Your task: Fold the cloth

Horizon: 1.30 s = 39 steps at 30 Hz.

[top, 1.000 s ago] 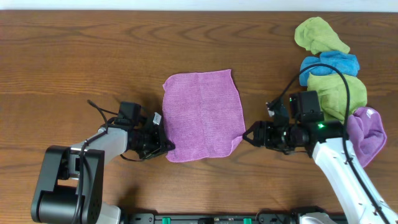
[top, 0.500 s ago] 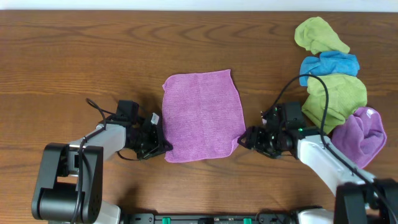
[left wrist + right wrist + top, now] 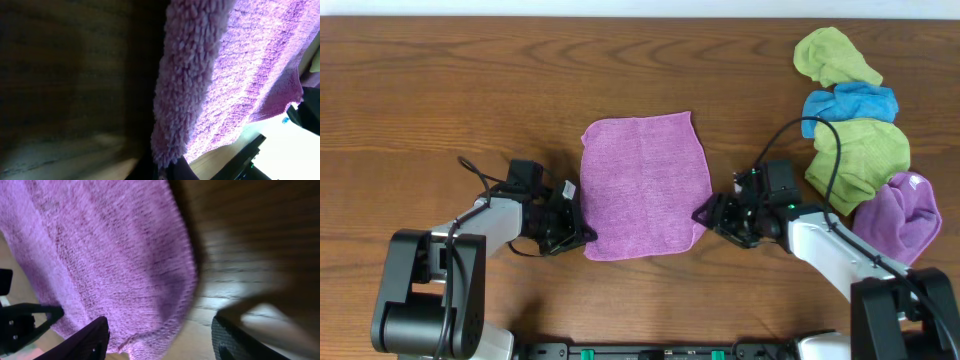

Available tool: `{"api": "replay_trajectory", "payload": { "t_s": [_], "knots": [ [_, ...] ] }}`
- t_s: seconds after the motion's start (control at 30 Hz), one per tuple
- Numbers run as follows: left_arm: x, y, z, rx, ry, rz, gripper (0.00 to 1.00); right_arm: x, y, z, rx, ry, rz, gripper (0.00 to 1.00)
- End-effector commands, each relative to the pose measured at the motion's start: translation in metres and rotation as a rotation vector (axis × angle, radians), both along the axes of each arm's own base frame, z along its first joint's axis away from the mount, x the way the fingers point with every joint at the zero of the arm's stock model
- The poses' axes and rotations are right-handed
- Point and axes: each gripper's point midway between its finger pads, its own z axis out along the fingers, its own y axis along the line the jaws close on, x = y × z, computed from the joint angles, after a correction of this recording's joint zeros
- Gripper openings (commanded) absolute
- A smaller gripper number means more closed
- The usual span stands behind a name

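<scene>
the cloth point(image 3: 645, 185) lies flat and unfolded at the middle of the bench point(image 3: 470, 90). in the last second the right gripper point(image 3: 708, 218) has moved left onto its near right corner, jaws spread around the hem. the left gripper point(image 3: 582, 232) sits at the near left corner; its jaws are shut. judgement: the corner grasp is imminent.

Both arms lie low, left gripper point(image 3: 580, 232) and right gripper point(image 3: 704, 214) facing inward, right fingers point(image 3: 94, 339) spread.
</scene>
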Motion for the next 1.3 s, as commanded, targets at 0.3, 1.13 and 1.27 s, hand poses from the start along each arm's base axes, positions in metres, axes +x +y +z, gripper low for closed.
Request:
{"api": "replay_trajectory", "payload": {
  "t_s": [0.3,1.13,1.27],
  "knots": [
    [0.003,0.003,-0.002,0.010,0.002,-0.001,0.06,-0.013,0.000,-0.021,-0.084,0.035,0.053,0.01],
    [-0.005,0.009,0.051,-0.068,-0.001,-0.026,0.06,-0.049,-0.033,0.065,-0.184,-0.136,0.019,0.01],
    [-0.003,0.005,0.055,-0.100,-0.008,-0.021,0.06,-0.038,-0.039,0.067,-0.221,-0.184,-0.006,0.01]
  ]
}}
